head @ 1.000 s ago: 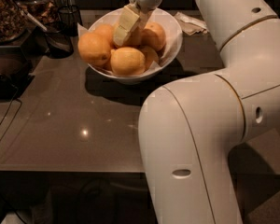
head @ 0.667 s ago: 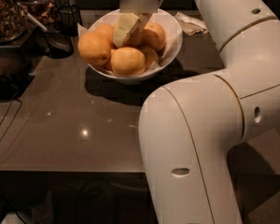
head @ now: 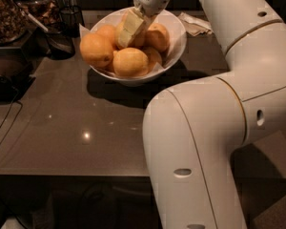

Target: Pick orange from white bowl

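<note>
gripper [head: 128, 28] is held low inside the white bowl [head: 178, 38], at the middle of the heap, touching or just over the top fruit. whether the claw is spread or closed cannot be told. oranges [head: 130, 62] are piled in the bowl on the dark counter [head: 86, 128]. risks noted: a smooth round fruit may be squeezed out sideways if gripped off-centre. neighbours could be nudged and the front one rolled over the rim. the bowl may be shoved if pressed too hard.
</note>
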